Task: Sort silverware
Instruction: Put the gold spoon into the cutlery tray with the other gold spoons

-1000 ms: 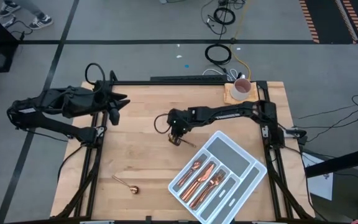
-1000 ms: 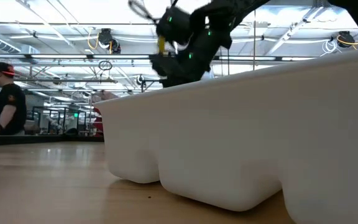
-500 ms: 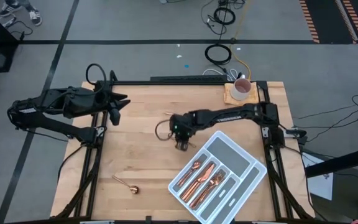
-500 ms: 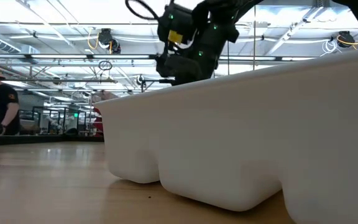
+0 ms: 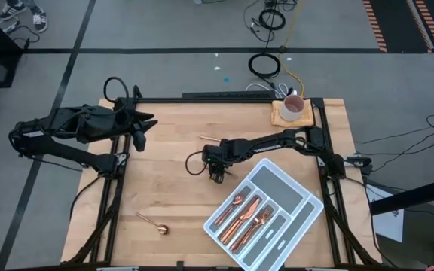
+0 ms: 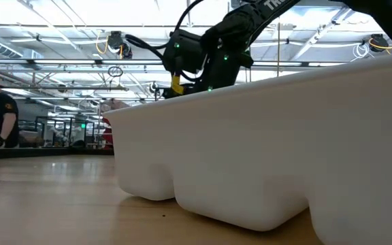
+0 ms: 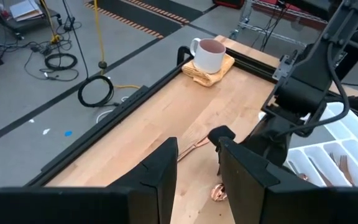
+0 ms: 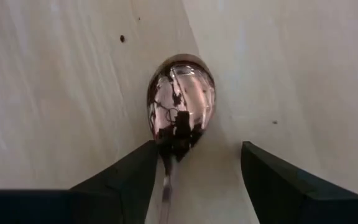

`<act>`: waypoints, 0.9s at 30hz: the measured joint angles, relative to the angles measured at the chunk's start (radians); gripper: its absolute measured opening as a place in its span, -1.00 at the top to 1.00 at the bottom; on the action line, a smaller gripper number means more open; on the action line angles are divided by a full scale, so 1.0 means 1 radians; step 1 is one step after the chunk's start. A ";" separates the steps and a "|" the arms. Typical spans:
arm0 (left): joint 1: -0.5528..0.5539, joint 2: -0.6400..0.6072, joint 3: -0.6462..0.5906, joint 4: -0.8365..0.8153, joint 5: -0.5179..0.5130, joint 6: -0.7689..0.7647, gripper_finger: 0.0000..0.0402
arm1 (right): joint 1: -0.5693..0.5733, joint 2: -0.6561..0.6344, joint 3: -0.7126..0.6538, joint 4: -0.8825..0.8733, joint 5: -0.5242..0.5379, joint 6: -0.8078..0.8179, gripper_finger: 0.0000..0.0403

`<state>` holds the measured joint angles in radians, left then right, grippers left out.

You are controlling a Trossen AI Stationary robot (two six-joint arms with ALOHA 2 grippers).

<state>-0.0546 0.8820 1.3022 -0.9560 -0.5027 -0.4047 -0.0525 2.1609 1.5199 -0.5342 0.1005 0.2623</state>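
Note:
A copper spoon lies flat on the wooden table, its bowl up and its handle running back under my right gripper. That gripper points steeply down just left of the grey-white tray. It is open, with one finger on each side of the spoon's neck, and I see no touch. Another thin copper piece lies just beyond it toward the far edge. A second spoon lies near the front left. My left gripper hangs raised at the far left, open and empty.
Several copper pieces lie in the tray's compartments. In the low view the tray's wall hides the right fingertips. A white mug stands on a folded yellow-orange cloth at the far right corner. A person stands in the room beyond the table.
My right gripper has sunk toward the table, shifted a little toward the tray and rolled slightly. Its fingers have opened and now stand around the spoon lying there. The spoon has stayed on the table.

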 joint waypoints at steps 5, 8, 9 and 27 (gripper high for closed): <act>0.000 0.000 0.000 -0.005 -0.009 0.001 0.39 | -0.011 0.026 0.004 0.006 0.006 0.077 0.13; 0.000 0.000 0.000 -0.009 -0.016 0.001 0.39 | -0.026 0.040 0.004 0.002 0.015 0.140 0.54; 0.000 0.000 0.000 -0.010 -0.021 0.001 0.39 | -0.031 0.041 0.004 0.000 0.011 0.162 0.70; 0.000 0.000 0.000 -0.042 -0.129 0.001 0.39 | -0.038 -0.040 0.181 -0.017 -0.160 0.192 1.00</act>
<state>-0.0546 0.8822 1.3025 -0.9983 -0.6315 -0.4040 -0.0906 2.1205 1.7006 -0.5516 -0.0596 0.4547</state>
